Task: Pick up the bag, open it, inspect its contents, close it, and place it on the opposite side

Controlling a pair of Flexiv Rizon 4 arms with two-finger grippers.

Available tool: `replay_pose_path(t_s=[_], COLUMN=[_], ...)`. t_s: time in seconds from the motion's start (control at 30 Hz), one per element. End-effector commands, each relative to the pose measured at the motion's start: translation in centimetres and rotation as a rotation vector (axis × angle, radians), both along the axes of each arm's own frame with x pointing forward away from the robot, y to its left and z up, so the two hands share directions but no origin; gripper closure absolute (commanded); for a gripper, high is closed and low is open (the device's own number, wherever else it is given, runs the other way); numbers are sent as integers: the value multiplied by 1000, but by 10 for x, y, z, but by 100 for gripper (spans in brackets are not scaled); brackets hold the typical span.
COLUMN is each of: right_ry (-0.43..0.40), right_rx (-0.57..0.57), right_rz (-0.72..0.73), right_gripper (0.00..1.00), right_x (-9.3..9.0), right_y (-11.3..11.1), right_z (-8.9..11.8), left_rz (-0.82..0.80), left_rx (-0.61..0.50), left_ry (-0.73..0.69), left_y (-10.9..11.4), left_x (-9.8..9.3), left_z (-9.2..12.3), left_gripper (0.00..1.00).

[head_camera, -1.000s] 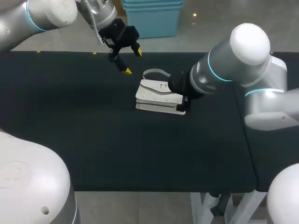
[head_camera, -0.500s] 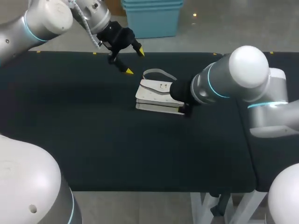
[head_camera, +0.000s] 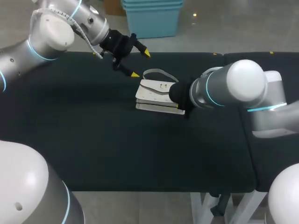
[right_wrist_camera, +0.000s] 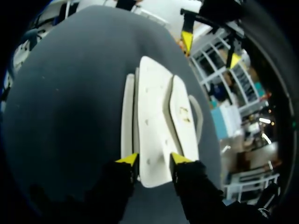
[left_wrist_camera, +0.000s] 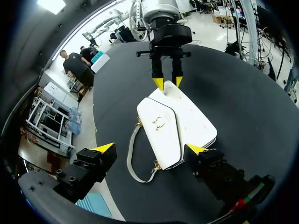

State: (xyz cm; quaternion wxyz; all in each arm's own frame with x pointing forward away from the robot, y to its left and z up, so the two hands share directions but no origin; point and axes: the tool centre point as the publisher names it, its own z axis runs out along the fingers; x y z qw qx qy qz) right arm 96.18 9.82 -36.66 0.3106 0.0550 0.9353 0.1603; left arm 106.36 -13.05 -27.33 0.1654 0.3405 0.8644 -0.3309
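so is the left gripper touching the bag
No, the left gripper hangs open beyond the white handbag, clear of it, with nothing between its jaws.

We see our dark table (head_camera: 93, 140) bearing a white bag (head_camera: 156, 93) lying flat, one end clasped between our right gripper's (right_wrist_camera: 153, 159) jaws, ahead of our left gripper's (left_wrist_camera: 150, 148) spread jaws.

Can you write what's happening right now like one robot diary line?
bag: flat on table, flap shut | right arm: at bag's end | left arm: hovering by strap, jaws open
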Motion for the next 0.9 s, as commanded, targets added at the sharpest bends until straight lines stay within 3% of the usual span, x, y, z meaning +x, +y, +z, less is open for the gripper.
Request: replay_pose_path(t_s=[0.03,0.37,0.7,0.9], right_ry=[-46,-76,-110,-119], right_rx=[-9,-30,-137,-182], right_rz=[-12,-24,-54,-48], right_gripper=[62,68,61,69], right_x=[-1,2,-2,-2], right_y=[2,1,5,9], right_z=[-7,-9,-5,-4], left_rz=[22,26,22,24], left_rx=[-31,-32,-32,-30], left_ry=[-30,-27,-4,4], left_y=[0,-1,-2,-1], left_x=[-6,-6,-8,-7], left_z=[-3,-3,-12,-15], left_gripper=[0,0,0,0])
